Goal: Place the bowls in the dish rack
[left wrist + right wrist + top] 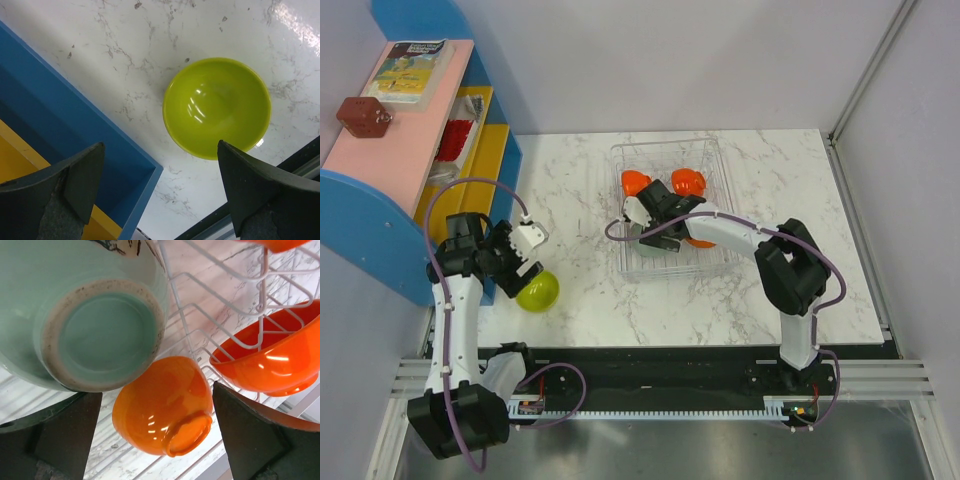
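Left gripper fingers [75, 185]: two dark pads are filling the bottom corners of the left wrist view, standing wide apart with nothing between them.
Right gripper fingers [65, 435]: two dark pads are likewise standing wide apart in the right wrist view, gripping nothing.
Pale grey-green glazed bowl [75, 315]: it is lying tipped inside the rack, its unglazed foot ring facing the right wrist camera.
Small red-orange glossy bowl [160, 410]: it is lying on its side just beside the grey-green bowl, foot ring turned downward in the view.
Second red-orange bowl [275, 360]: it is resting behind white wire bars, with the edge of a third [280, 244] showing at the top.
Clear ribbed rectangular dish rack [665, 143]: it is sitting at the middle back of the table, holding the orange bowls.
Right gripper [645, 225]: it is reaching into the rack's near left part, jaws open.
Lime-yellow round bowl [217, 107]: it is sitting upright on the table, outside the rack and well to its left, near the shelf unit.
Left gripper [530, 250]: it is hovering open just above the lime-yellow bowl.
White marble-patterned table [770, 200]: it is carrying rack and bowl.
Blue, pink and yellow shelf unit [380, 170]: it is standing at the table's left edge.
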You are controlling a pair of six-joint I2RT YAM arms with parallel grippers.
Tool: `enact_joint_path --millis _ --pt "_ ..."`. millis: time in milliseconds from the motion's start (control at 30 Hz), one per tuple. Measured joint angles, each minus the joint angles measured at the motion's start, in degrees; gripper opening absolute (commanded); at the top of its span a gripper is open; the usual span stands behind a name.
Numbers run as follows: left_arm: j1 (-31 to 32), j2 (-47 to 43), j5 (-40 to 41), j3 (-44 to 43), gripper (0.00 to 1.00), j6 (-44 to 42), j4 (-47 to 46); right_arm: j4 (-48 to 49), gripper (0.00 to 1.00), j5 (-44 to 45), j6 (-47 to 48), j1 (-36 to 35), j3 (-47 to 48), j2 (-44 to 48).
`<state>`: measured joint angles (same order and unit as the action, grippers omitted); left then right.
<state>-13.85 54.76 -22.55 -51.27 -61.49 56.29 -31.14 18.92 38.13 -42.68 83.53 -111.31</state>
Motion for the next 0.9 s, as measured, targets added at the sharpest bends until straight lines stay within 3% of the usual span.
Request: enact_joint_path --millis 400,900 --pt "-1.2 2.0 4.0 1.2 0.99 -5.6 1.5 2.4 0.98 0.9 -1.4 -2.6 4.0 -2.8" --pt "-1.6 7.8 2.8 3.2 0.98 -9.3 2.0 3.3 0.98 2.3 -2.0 -2.9 4.1 -2.8"
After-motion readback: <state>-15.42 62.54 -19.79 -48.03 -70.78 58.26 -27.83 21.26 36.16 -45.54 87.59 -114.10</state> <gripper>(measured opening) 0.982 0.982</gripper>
